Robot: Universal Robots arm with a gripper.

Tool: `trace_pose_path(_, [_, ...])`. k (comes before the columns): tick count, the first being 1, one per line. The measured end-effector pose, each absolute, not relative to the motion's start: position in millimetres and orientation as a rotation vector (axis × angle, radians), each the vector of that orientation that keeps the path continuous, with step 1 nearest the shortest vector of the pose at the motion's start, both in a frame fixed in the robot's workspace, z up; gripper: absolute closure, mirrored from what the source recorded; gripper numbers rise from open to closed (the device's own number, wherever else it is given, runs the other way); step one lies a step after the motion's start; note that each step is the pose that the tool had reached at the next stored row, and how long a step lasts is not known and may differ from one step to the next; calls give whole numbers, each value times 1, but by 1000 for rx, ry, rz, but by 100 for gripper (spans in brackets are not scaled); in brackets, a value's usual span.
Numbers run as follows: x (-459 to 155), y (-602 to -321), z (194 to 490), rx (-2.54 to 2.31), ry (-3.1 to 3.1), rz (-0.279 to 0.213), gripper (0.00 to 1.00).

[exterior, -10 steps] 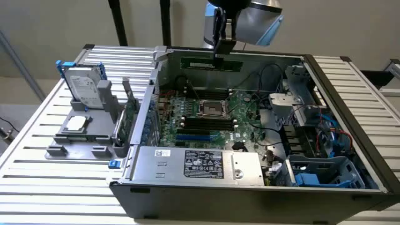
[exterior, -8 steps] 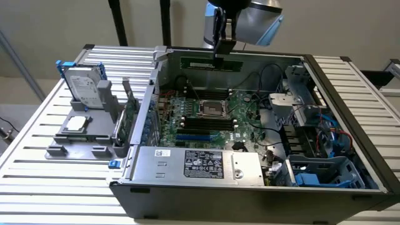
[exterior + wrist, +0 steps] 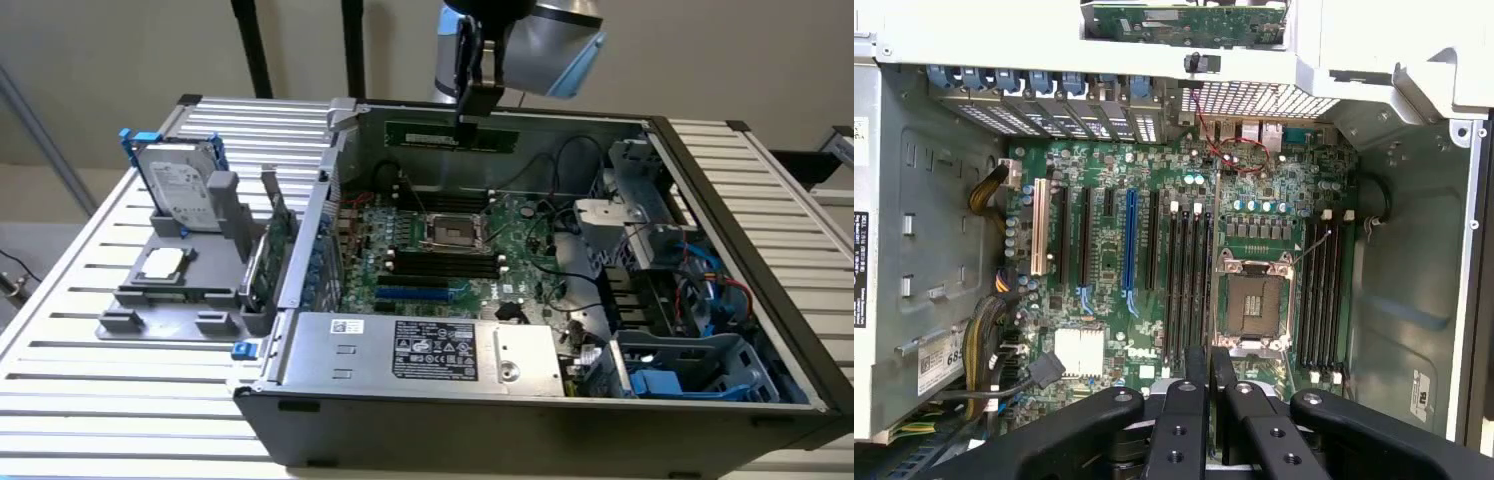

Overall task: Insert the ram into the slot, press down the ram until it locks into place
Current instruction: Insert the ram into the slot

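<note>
Bench [image 3: 80,400], slatted, carries the open case [image 3: 534,425]; its walls stand up all round and the top is open. Motherboard [image 3: 1154,200] lies flat on the case floor, cable bundles [image 3: 989,340] along one wall. The slot [image 3: 1189,280] sits among parallel black sockets flanking the processor socket [image 3: 1254,300]; which one, I can't tell. The ram [image 3: 434,135] hangs level, well above the board with open air beneath, near the case's far rim. Jaws closed tight on its middle.
</note>
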State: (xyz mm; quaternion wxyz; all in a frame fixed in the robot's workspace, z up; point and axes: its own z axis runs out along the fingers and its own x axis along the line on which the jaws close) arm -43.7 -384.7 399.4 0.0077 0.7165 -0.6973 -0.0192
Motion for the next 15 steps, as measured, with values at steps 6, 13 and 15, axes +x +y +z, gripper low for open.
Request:
trace_pose_path(6, [-43,-385,395,2240,-2180,-59,87])
trace_pose_path(13, [-43,-385,382,2240,-2180,-56,87])
trace_pose_path(15, [-42,-385,378,2241,-2180,-56,87])
